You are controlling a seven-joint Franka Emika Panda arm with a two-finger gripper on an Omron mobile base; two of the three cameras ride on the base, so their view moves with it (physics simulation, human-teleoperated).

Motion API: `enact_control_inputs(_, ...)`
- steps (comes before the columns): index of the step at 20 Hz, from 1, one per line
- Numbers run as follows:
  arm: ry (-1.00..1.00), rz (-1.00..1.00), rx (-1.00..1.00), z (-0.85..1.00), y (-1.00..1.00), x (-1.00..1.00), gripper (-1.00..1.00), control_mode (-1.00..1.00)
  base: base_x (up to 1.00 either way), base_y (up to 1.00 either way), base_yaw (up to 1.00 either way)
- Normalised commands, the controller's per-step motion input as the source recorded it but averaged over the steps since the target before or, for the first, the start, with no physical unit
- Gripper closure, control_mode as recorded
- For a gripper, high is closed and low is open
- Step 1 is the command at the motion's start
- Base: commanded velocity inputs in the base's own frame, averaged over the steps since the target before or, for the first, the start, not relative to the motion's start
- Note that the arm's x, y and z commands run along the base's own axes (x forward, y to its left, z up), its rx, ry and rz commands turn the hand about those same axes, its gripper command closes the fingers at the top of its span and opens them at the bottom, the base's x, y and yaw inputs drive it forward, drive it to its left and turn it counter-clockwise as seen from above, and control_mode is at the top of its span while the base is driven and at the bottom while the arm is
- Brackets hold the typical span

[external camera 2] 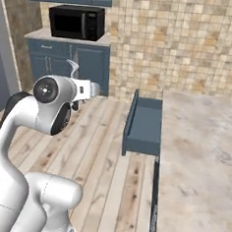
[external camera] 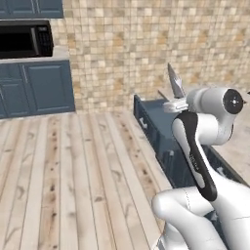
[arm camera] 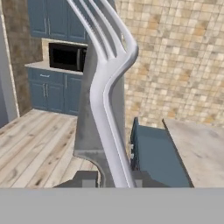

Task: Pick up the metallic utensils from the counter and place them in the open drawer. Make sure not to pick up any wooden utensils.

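Note:
My gripper (arm camera: pixel 114 177) is shut on the metallic utensils, which stand up out of it. They are a thin silvery pronged piece (arm camera: pixel 107 87) and, behind it, a broad grey knife blade (arm camera: pixel 87 127). The blade (external camera: pixel 174 80) points up above the hand (external camera: pixel 175 103). In the right base view the silvery piece (external camera 2: pixel 72 67) rises over the hand (external camera 2: pixel 83 88), which is held high and left of the open drawer (external camera 2: pixel 144 122). The dark blue open drawer (external camera: pixel 151 117) (arm camera: pixel 153 153) juts from the beige marbled counter (external camera 2: pixel 199 154) (arm camera: pixel 197 144). The wooden utensils are out of view.
Wooden plank floor (external camera: pixel 73 171) spreads to the left of the drawer. A black microwave (external camera 2: pixel 76 22) sits on a wall counter over blue cabinets (external camera: pixel 46 88). A tiled wall (external camera 2: pixel 183 44) stands behind.

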Motion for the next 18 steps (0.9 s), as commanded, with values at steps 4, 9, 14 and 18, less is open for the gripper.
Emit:
enact_control_inputs(4,0.0,0.0,0.0,0.0,0.0,0.0,1.0,1.0,0.99,0.11,-0.02)
enact_control_inputs(9,0.0,0.0,0.0,0.0,0.0,0.0,1.0,1.0,0.75,-0.44,0.0)
enact_control_inputs(14,0.0,0.0,0.0,0.0,0.0,0.0,1.0,1.0,0.42,-0.09,-0.04)
enact_control_inputs(18,0.0,0.0,0.0,0.0,0.0,0.0,1.0,1.0,0.19,0.0,-0.14)
